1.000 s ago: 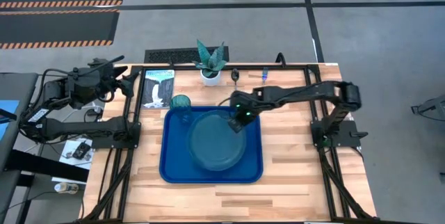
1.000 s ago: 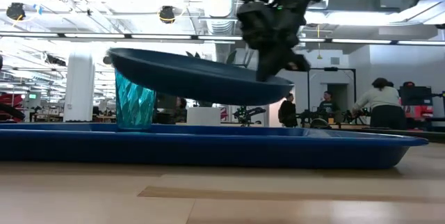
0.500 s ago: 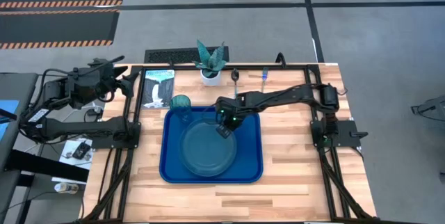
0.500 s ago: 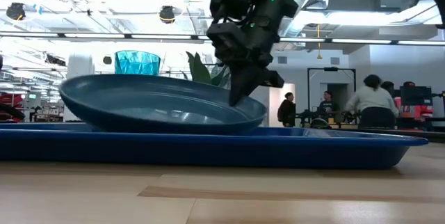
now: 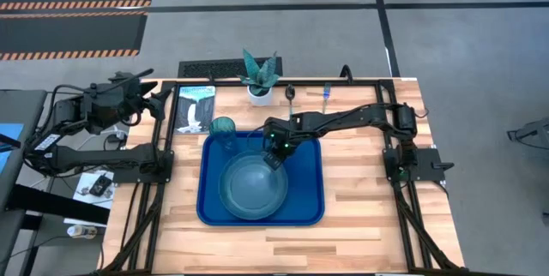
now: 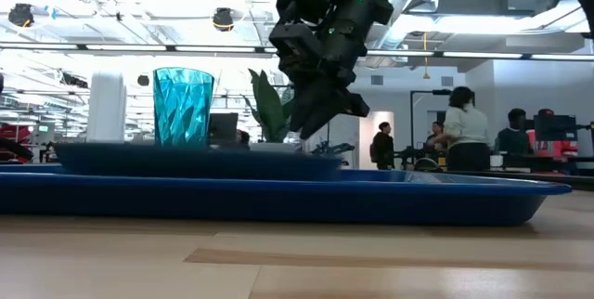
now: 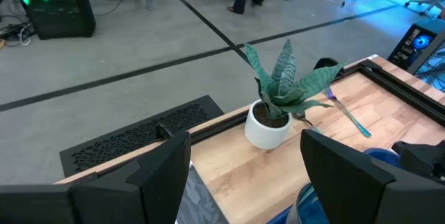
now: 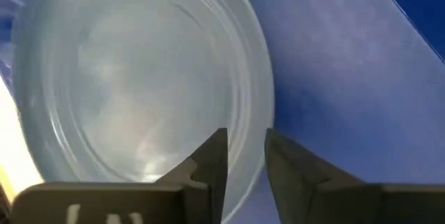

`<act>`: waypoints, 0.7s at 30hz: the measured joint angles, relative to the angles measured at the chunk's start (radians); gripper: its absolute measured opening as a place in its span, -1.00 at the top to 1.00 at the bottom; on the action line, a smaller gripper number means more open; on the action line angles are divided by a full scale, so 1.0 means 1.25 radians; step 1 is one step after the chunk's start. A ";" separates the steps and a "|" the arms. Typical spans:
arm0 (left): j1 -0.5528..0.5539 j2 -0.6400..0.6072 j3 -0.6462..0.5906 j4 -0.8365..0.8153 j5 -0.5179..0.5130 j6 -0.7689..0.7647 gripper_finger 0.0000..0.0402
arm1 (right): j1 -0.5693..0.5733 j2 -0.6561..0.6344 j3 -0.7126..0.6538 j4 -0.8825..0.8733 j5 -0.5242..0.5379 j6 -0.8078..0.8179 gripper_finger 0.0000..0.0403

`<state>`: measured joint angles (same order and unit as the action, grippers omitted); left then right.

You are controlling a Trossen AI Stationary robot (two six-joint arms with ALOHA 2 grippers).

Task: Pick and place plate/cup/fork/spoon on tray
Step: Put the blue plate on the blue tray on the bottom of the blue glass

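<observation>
On tray [image 5: 313, 212] — plate [image 5: 252, 189] flat, right gripper [image 5: 274, 158] at rim, fingertips hidden

A large open industrial lab or workshop hall. A pale wooden worktable [image 5: 360, 207] on a black metal frame stands on a grey concrete floor [image 5: 274, 27] marked with dark lines and orange-striped black mats [image 5: 73, 6]. Exposed ceiling ducts, strip lights and several standing people [image 6: 461, 132] fill the background.

The wooden counter [image 5: 369, 216] carries the tray [image 5: 310, 212] near its middle. Along the far edge stand a potted plant [image 5: 259, 77], the spoon [image 5: 291, 94] and the fork [image 5: 327, 93]. A printed card [image 5: 196, 109] lies left of the tray.
</observation>
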<state>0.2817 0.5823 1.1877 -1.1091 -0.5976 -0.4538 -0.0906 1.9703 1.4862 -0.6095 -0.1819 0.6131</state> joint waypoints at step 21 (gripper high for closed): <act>0.000 0.000 0.000 -0.039 0.004 -0.003 -0.30 | 0.176 -0.146 -0.175 -0.184 0.119 0.008 0.64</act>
<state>0.2819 0.5825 1.1877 -1.1574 -0.5922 -0.4569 0.1292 1.7882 1.2677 -0.8400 -0.0328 0.6229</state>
